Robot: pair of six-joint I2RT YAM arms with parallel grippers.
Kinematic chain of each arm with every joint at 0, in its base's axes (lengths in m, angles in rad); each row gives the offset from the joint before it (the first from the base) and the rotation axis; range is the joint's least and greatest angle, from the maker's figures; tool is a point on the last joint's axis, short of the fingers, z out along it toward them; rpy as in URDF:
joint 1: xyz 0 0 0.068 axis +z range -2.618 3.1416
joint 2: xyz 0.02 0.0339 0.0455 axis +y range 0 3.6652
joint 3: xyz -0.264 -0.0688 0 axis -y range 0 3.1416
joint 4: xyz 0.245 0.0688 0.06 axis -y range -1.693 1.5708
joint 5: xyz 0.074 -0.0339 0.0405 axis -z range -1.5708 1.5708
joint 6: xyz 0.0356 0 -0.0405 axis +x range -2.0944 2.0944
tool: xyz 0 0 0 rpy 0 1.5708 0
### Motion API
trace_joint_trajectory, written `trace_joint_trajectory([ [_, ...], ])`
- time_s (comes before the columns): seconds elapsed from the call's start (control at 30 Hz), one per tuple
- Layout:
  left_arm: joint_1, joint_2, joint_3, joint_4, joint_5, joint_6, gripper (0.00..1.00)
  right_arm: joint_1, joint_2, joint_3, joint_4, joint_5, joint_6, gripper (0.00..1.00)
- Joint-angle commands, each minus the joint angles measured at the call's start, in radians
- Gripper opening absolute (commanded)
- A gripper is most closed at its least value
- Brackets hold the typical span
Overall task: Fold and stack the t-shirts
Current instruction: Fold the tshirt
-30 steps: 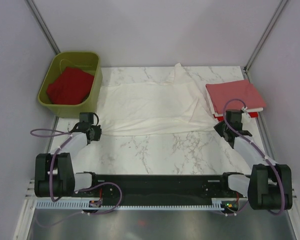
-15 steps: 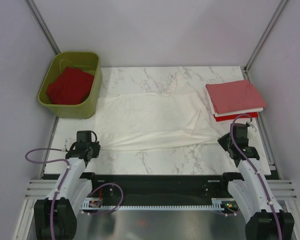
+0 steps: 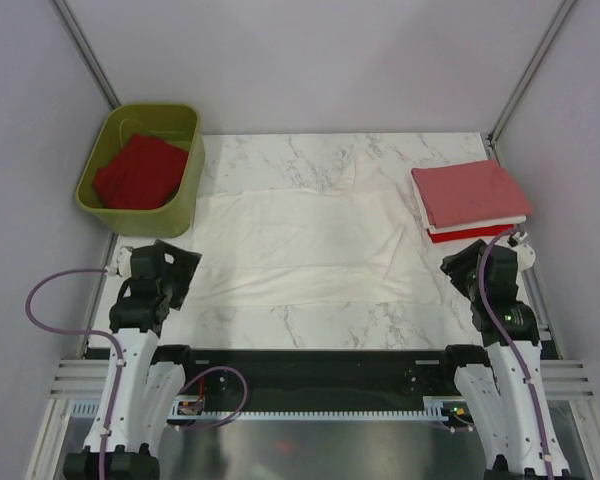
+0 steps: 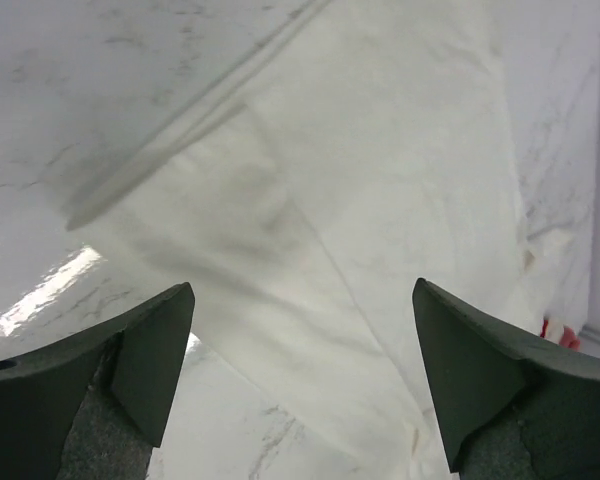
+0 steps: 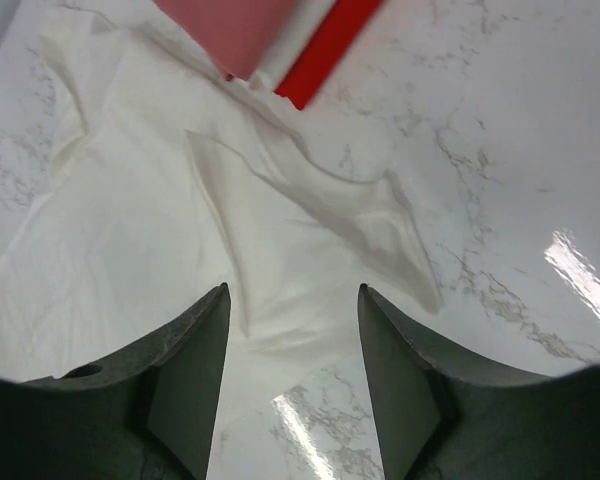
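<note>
Far left: green tub [image 3: 140,220] holding red shirt [image 3: 138,172].

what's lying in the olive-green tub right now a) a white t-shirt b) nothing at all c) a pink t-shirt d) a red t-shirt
D: the top view shows a red t-shirt bunched inside the olive-green tub, while the white t-shirt lies spread on the table and the pink t-shirt tops the stack at the right.
</note>
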Motion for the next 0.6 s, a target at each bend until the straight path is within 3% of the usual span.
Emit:
trace_joint_trajectory([
  [0.0, -0.023, 0.011, 0.119, 0.064, 0.181, 0.228, 0.97, -0.004, 0.127, 0.131, 0.098, -0.100, -0.118, 0.60],
  [0.1, -0.093, 0.027, 0.154, 0.174, 0.270, 0.277, 0.96, -0.003, 0.294, 0.175, 0.171, -0.184, -0.158, 0.56],
  [0.27, -0.221, 0.054, 0.102, 0.436, 0.255, 0.241, 1.00, 0.017, 0.506, 0.174, 0.333, -0.220, -0.129, 0.54],
  [0.4, -0.441, 0.280, 0.162, 0.547, 0.130, 0.259, 0.99, 0.091, 0.638, 0.215, 0.394, -0.194, -0.113, 0.53],
  [0.57, -0.612, 0.588, 0.361, 0.693, 0.074, 0.391, 1.00, 0.122, 0.804, 0.307, 0.437, -0.148, -0.100, 0.55],
])
